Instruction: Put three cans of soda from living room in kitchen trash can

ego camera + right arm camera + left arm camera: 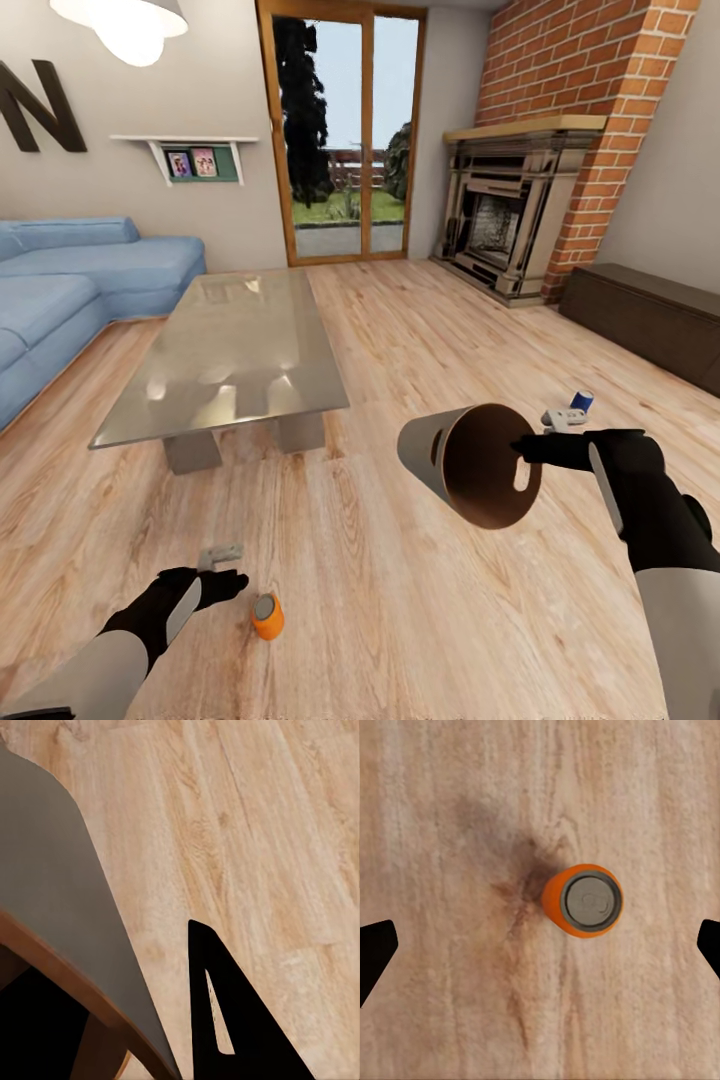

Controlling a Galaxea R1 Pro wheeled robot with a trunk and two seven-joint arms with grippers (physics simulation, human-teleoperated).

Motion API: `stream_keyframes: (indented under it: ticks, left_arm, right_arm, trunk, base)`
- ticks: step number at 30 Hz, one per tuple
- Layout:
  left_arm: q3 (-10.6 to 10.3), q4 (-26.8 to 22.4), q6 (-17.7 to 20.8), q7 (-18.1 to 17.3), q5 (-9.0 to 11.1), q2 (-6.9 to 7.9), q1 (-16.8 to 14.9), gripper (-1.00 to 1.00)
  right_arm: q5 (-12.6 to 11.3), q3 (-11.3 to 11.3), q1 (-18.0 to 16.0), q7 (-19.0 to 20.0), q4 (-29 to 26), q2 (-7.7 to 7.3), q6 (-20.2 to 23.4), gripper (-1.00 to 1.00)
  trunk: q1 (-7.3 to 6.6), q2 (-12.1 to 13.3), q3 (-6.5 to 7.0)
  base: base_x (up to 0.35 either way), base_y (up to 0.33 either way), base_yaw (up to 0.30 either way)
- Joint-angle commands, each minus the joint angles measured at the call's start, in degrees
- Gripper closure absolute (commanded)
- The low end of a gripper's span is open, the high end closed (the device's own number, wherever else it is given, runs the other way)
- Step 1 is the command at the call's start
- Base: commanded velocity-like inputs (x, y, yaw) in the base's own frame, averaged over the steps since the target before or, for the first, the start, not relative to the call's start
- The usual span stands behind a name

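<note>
Two soda cans show: the orange can (267, 615) stands upright on the wood floor (400, 620) under the wide-open, empty left gripper (540, 945). Light, rigid and probably slick, it wants gripping mid-body. Further right, the right gripper (530, 447) pinches the tilted trash can (470, 462) by its rim; the blue can (581, 402) lies beyond.

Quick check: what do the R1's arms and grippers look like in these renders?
Both arms have pale grey forearm shells with black wrist sections. The left gripper and right gripper are black, with flat tapered fingers with a slot. No cables or markings visible.
</note>
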Motion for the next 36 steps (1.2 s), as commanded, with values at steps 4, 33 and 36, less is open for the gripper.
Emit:
stream_keyframes:
  ticks: [4, 33, 36]
  left_arm:
    - [0.03, 0.05, -0.53, -0.03, -0.01, -0.55, 0.00, -1.00]
    - [0.04, 0.55, -6.76, -0.54, -0.03, -0.93, 0.00, -1.00]
    - [0.04, 0.57, -6.76, -0.38, -0.02, -0.96, 0.00, -1.00]
  right_arm:
    - [-1.35, -0.16, 0.01, 0.18, -1.70, -0.07, 0.30, 1.00]
    - [-1.39, 0.23, 0.06, 0.04, -4.57, 0.18, 0.79, 1.00]
    - [-1.39, 0.33, 0.06, 0.04, -4.57, 0.22, 0.78, 1.00]
  trunk:
    - [0.88, -1.63, -1.08]
    - [1.31, -2.43, -4.04]
    - [1.53, -2.83, -4.49]
  base:
    - [0.000, 0.000, 0.000]
    - [0.086, -0.035, 0.000]
    - [0.006, -0.002, 0.000]
